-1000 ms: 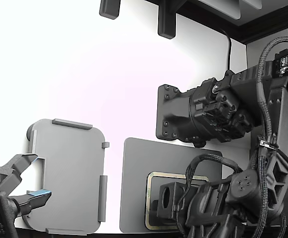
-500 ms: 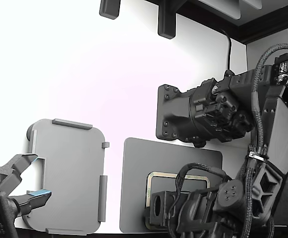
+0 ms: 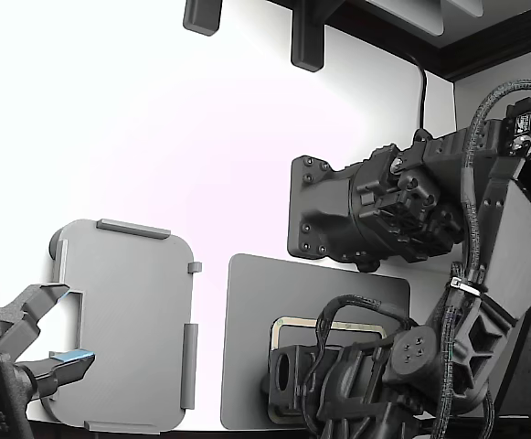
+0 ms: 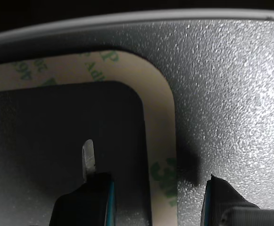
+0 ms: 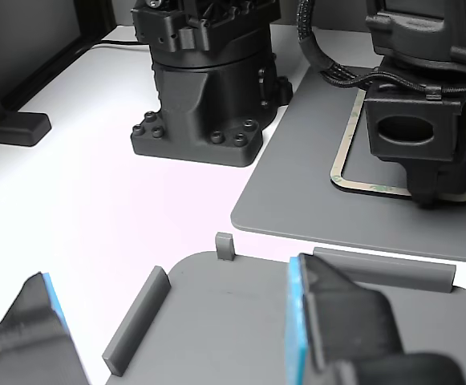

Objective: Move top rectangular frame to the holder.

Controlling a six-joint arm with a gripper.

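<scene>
Hand (image 4: 158, 197) spread, low over top rectangular frame (image 4: 160, 117) on dark mat (image 3: 247, 347). Frame's side strip lies between fingertips, one inside ring, one outside on mat. Contact apparently not made. Holder (image 3: 128, 320) well apart, toward exterior view's left.

Pale frame on a dark grey mat, black arm above

The frame (image 4: 161, 141) is pale beige with faint green printed lettering; the mat (image 4: 231, 94) around it is speckled dark grey. The gripper (image 4: 158, 202) is black with blue-edged pads. Beside the mat, the holder (image 3: 128, 320) is plain light grey on a white table (image 3: 155, 137).
</scene>
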